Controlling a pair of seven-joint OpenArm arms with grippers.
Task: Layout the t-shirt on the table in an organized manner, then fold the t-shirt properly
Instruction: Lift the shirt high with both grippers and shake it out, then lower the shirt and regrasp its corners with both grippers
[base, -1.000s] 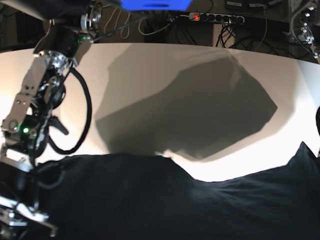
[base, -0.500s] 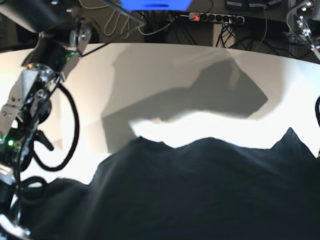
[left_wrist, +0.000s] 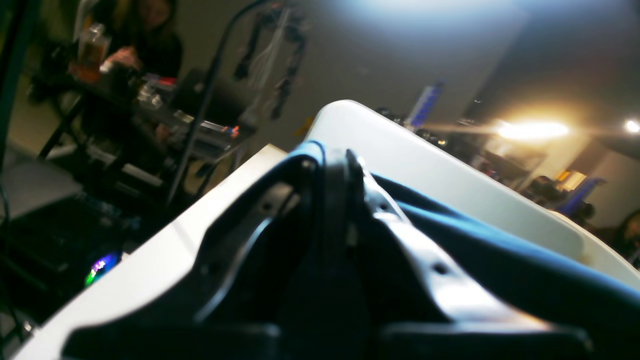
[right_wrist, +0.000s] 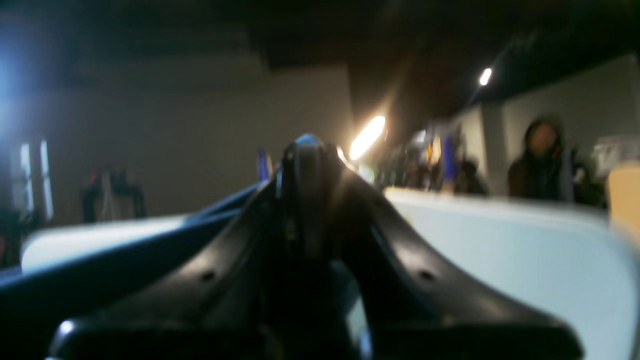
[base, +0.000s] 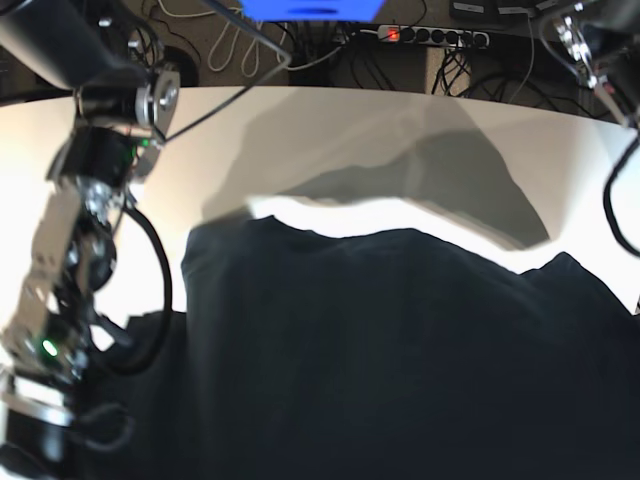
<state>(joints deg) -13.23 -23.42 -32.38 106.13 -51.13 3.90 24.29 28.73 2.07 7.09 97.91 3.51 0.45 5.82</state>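
The dark navy t-shirt (base: 400, 350) hangs spread across the lower base view, above the white table (base: 330, 130). In the left wrist view my left gripper (left_wrist: 334, 155) is shut on an edge of the t-shirt (left_wrist: 500, 250), which stretches away to the right over the table (left_wrist: 425, 170). In the right wrist view my right gripper (right_wrist: 305, 150) is shut on the t-shirt (right_wrist: 125, 255), which runs off to the left above the table (right_wrist: 500, 240). In the base view both grippers are out of sight; only the right arm (base: 90, 200) and left arm (base: 600, 50) show.
The shirt's shadow (base: 440, 180) falls on the far half of the table. A power strip (base: 430, 35) and cables lie beyond the far edge. People show in the dim room: one at a desk (left_wrist: 145, 30), one standing (right_wrist: 545, 155).
The shirt's top edge has risen in the base view and the cloth now covers more of it. The arm on the left has shifted a little. The shadow has shifted back.
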